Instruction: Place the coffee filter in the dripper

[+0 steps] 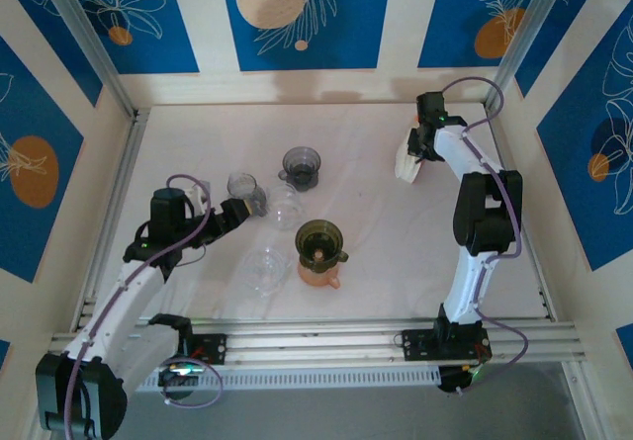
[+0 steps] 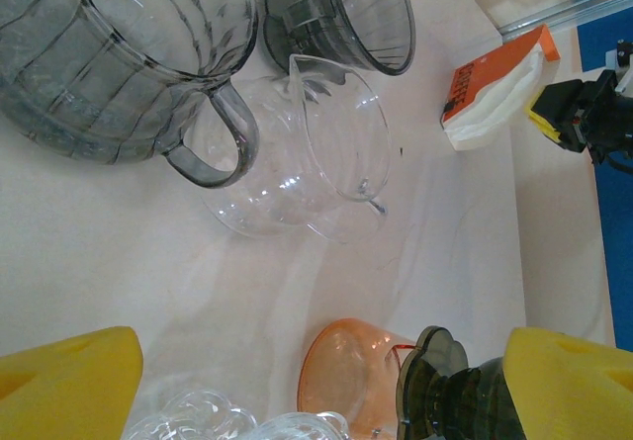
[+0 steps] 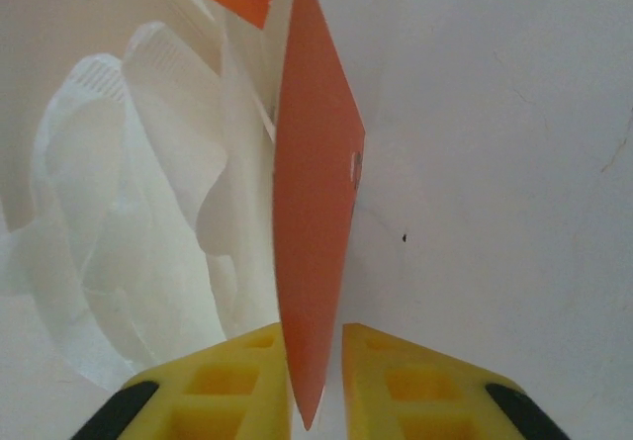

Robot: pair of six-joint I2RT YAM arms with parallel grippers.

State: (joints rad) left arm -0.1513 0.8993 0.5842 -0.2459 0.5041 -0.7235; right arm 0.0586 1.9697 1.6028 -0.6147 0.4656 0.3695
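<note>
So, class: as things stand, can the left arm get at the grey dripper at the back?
Probably not head-on. The left hand is open, but the grey jug and the clear glass server stand between it and the grey dripper; it would likely need to come over them.

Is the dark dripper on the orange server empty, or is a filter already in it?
Empty: the top view shows the dripper dark inside, with no white paper in it.
</note>
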